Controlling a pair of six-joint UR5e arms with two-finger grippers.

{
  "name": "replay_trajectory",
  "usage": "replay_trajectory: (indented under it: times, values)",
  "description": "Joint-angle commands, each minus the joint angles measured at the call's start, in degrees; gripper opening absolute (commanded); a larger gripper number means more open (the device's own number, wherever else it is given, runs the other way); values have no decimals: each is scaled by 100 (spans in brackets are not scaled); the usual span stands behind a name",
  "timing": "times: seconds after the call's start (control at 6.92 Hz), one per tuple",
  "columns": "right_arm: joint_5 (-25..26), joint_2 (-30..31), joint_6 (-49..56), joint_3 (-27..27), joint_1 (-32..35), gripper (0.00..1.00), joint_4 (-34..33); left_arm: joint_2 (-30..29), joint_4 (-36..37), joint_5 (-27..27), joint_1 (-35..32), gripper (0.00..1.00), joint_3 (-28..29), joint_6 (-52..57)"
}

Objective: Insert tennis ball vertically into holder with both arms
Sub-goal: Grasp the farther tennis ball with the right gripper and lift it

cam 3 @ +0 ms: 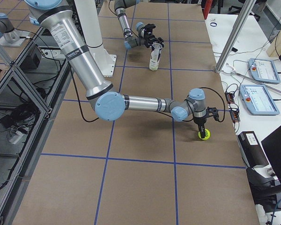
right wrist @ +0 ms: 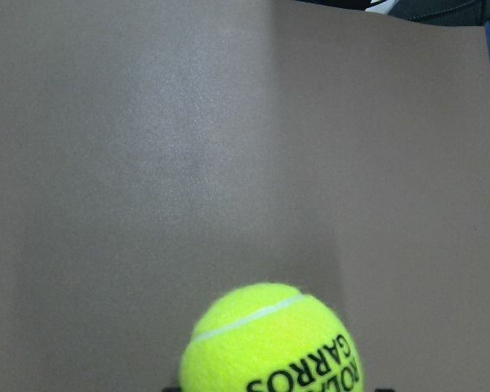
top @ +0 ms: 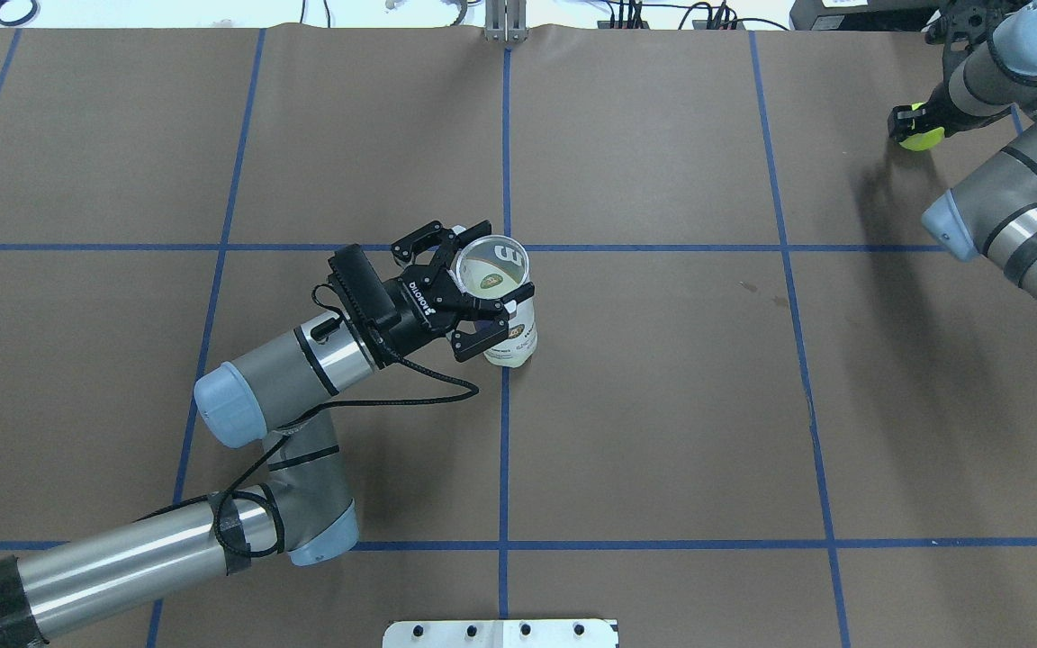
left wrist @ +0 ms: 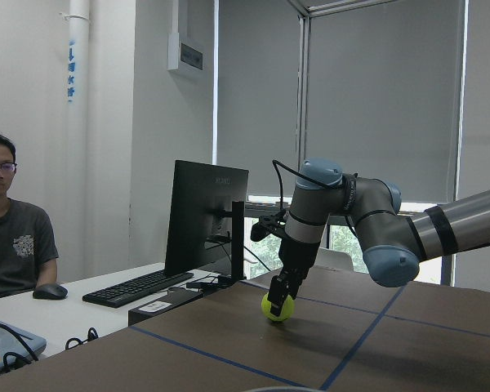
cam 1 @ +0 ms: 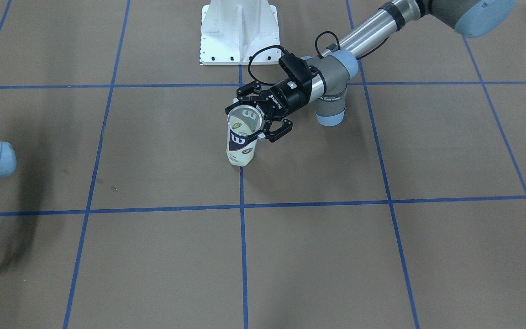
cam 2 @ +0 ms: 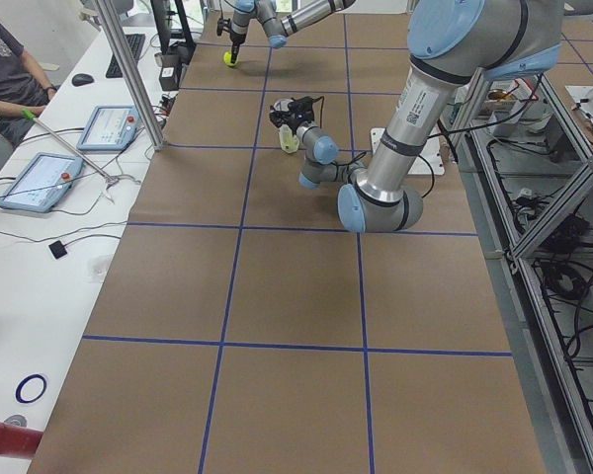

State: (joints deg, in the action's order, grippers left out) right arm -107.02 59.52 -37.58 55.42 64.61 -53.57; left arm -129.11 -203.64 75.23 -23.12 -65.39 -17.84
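Overhead exterior: holder braced, ball gripped at far corner.

Nearest, the holder (top: 511, 335) is stood upright mid-table (top: 662, 405), mouth up and empty, clamped just under the rim by the left gripper (top: 493, 267). Well apart, at the far right corner, the tennis ball (top: 921, 138) is pinched from above by the right gripper (top: 910, 121), at or barely off the surface. Step judged: pick-up done, carry not yet begun. Next: ball to be lifted, brought over the mouth, centred & lowered straight down.

A man (left wrist: 12, 233) (glasses, dark T-shirt) sits at a desk (left wrist: 73, 310) with black monitor (left wrist: 206, 214), keyboard (left wrist: 139, 287) and mouse (left wrist: 49, 291).
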Motion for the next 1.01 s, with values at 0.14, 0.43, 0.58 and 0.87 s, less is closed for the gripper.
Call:
replay_trajectory:
  times: [0.14, 0.43, 0.58, 0.87]
  values:
    - [-747, 243, -824, 2892, -53, 0, -2411, -9, 0, 0, 0, 91, 0, 0]
    - [-1234, 192, -2596, 5118, -900, 0, -4171, -18, 0, -9, 9, 91, 0, 0]
    - [-1216, 52, -3466, 5624, -1393, 0, -4371, 0, 0, -9, 0, 91, 0, 0]
    - [-1242, -614, -4605, 5796, -2011, 0, -4382, 0, 0, -9, 9, 92, 0, 0]
